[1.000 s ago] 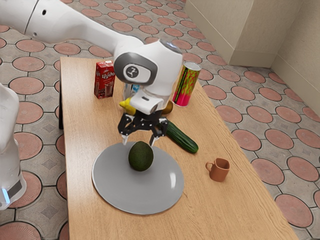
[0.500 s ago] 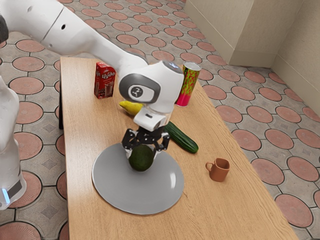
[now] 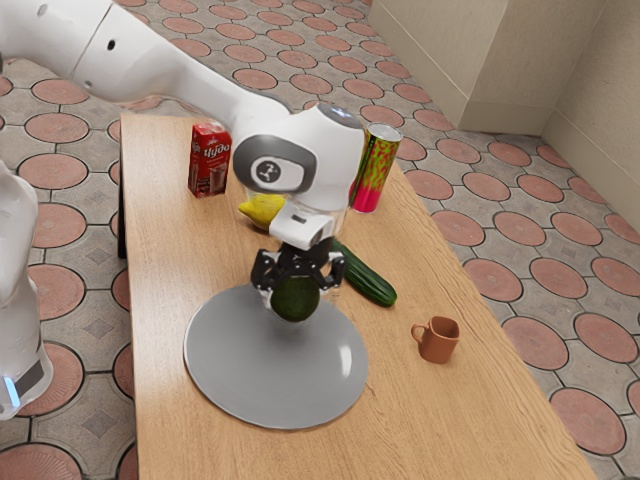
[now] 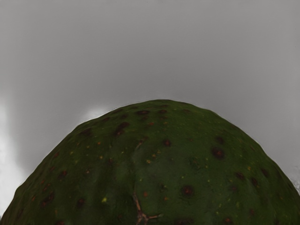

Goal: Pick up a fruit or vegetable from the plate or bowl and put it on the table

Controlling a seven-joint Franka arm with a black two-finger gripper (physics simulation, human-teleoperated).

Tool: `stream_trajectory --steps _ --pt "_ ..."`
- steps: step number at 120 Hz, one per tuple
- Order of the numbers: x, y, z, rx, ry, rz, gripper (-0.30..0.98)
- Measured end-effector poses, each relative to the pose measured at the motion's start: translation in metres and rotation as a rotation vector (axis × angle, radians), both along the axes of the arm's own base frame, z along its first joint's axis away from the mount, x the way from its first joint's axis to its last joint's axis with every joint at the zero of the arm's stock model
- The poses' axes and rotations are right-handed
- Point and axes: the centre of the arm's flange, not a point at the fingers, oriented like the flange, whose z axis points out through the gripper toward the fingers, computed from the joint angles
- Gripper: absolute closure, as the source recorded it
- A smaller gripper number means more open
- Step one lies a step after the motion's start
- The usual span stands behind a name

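Free room is offered by table point(image 3: 430, 430) on the near side of the plate point(image 3: 280, 385). Far side of plate is obstructed by cucumber point(image 3: 368, 280) and lemon point(image 3: 262, 212), exterior view's right by mug point(image 3: 440, 342).

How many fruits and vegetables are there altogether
3: an avocado in the gripper, a lemon on the table beyond the plate, and a cucumber on the table. The arm may hide more.
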Motion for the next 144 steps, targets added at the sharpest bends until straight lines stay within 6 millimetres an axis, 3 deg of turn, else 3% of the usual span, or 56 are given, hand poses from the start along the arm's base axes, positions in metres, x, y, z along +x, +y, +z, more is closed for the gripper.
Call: stream_trajectory --steps 14,28,41,80,98,112,144 --pt "-0.015 0.010 0.035 0.038 -0.037 0.030 0.19" --pt "-0.020 0.048 0.050 0.062 -0.022 0.135 0.24" --pt "-0.023 0.088 0.050 0.092 0.025 0.255 0.23" --pt "-0.048 0.162 0.033 0.160 0.244 0.577 0.22" --pt "-0.056 0.171 0.029 0.196 0.300 0.661 0.22" --pt "-0.060 0.184 0.027 0.199 0.328 0.735 0.09" --pt "-0.062 0.186 0.026 0.218 0.347 0.825 0.02"
